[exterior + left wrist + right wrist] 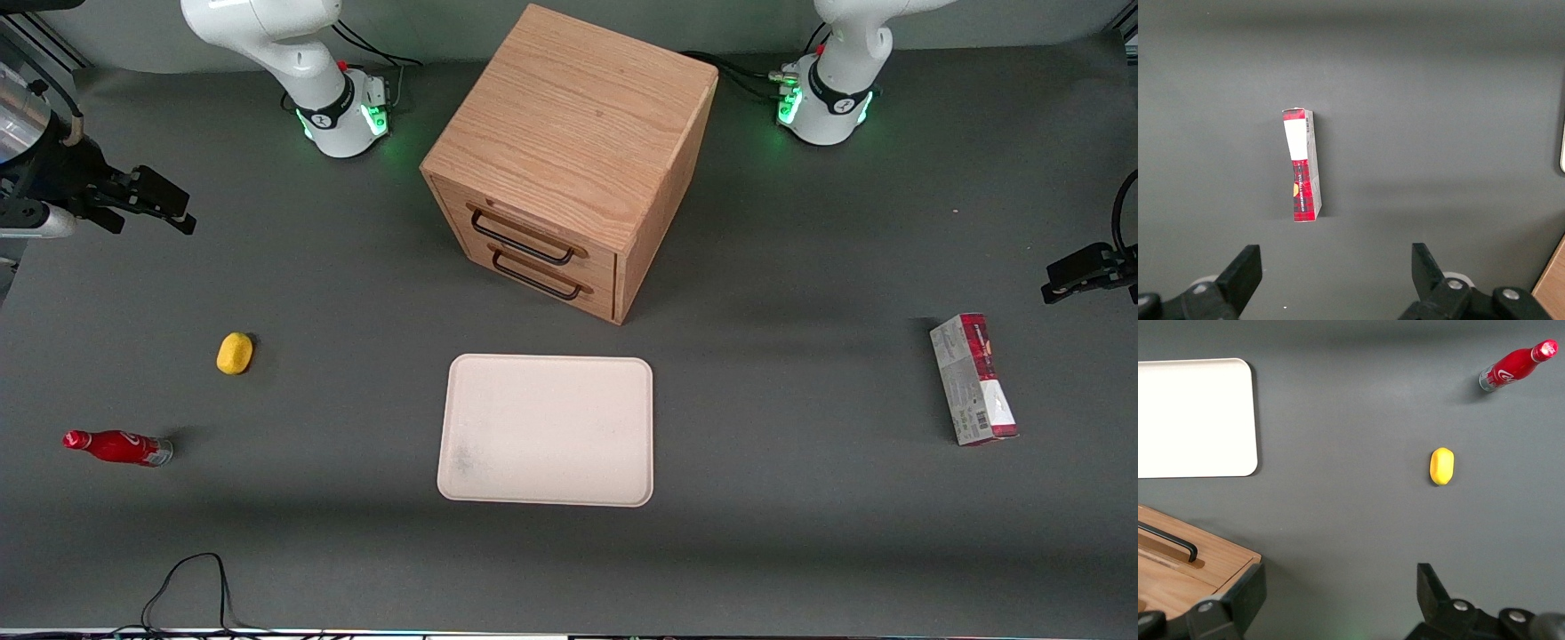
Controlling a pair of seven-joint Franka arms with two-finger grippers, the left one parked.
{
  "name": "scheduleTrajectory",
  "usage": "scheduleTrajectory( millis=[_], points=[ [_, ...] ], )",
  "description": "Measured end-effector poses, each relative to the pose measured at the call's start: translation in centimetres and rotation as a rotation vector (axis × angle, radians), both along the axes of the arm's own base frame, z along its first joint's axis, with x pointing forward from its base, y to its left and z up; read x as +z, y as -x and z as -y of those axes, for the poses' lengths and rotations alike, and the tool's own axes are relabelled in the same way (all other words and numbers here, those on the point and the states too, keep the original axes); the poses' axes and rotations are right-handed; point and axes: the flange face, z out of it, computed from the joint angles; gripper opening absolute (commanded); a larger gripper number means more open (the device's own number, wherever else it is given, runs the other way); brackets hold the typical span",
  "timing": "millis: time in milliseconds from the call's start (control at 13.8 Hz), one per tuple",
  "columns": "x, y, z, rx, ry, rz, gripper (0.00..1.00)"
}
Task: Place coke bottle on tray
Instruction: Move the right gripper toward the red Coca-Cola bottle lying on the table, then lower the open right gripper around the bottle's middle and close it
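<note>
The coke bottle (120,447) is a small red bottle with a red cap and a silvery base, on the grey table toward the working arm's end. It also shows in the right wrist view (1511,368). The cream tray (547,431) lies flat mid-table in front of the drawer cabinet, with nothing on it and a grey smudge near one corner. It also shows in the right wrist view (1191,420). My right gripper (173,206) hangs open and empty above the table, farther from the front camera than the bottle and well apart from it. Its fingers (1248,587) stand wide apart.
A yellow lemon-like object (235,353) lies between gripper and bottle; it also shows in the right wrist view (1441,466). A wooden two-drawer cabinet (569,151) stands mid-table. A red-and-grey carton (972,378) lies toward the parked arm's end. A black cable (187,578) loops at the near edge.
</note>
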Motion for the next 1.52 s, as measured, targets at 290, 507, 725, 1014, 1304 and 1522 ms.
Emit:
scheduleTrajectory(
  millis=[290,507,725,1014,1304,1522],
  points=[
    [-0.6,-0.6,0.8,0.003,0.009,-0.005,1.00],
    [-2.6,-3.3,7.6,0.087,0.016,-0.016,1.00],
    [-7.4,-7.3,15.5,0.143,0.063,-0.032,1.00],
    [-17.5,-12.8,22.2,0.278,0.063,-0.010,1.00],
    [-22.3,-16.0,25.8,0.366,0.072,0.018,1.00],
    [-25.3,-16.9,27.8,0.390,0.099,0.034,1.00]
  ],
)
